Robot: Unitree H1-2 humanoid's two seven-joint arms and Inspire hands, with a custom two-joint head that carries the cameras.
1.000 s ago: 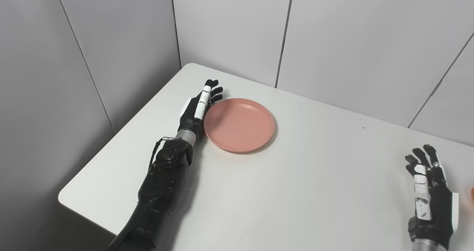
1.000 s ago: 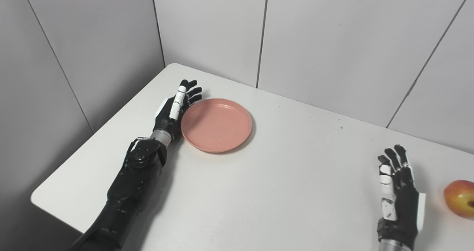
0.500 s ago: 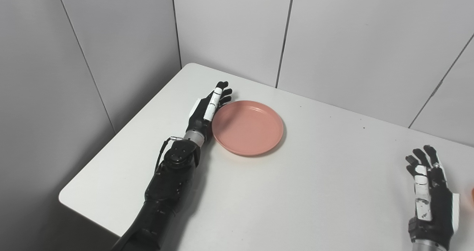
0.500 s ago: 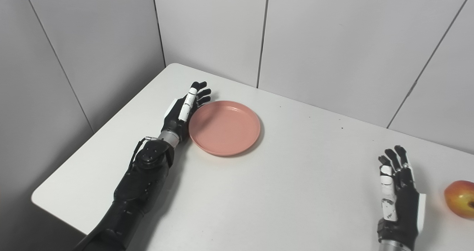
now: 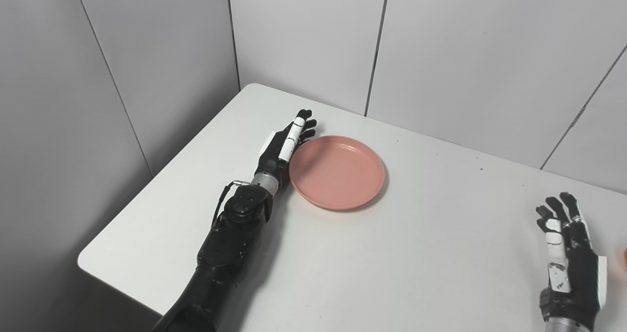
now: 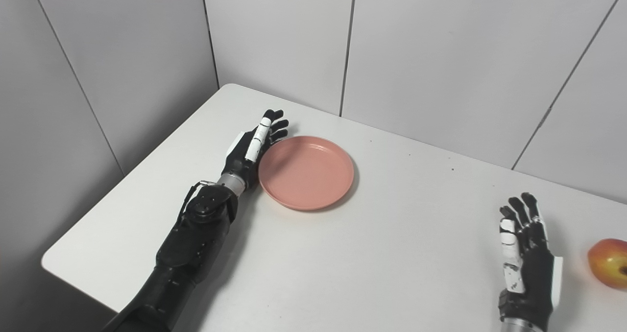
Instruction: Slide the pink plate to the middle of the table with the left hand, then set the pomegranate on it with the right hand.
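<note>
Pink plate (image 5: 337, 173): round, shallow, matte salmon-pink w/ a low raised rim, sitting flat on the white table (image 5: 392, 253), left of the table's middle and towards the far side. Nothing in it.

Pomegranate (image 6: 607, 263): red-yellow round fruit, small dark spot at its right side; on the table near the right edge, just right of the right hand (image 6: 526, 266) but apart from it. Right eye view shows most of it, cut off by the frame edge; in the left eye view only an orange sliver shows at the frame's right border.

Left hand (image 5: 283, 143): laid edge-on along the plate's left rim, fingers (image 5: 295, 132) straight and extended towards the far wall, side of hand against the rim; not wrapped round anything, so released/flat. Palm side is hidden behind the hand, so exact contact line w/ the rim is hard to make out.

Right hand: resting at lower right, fingers spread and pointing up-frame, holding nothing. Wrist and forearm cut off by the bottom edge.

Left forearm, black, runs from the bottom edge up to the plate.

Grey panelled walls behind the table.
</note>
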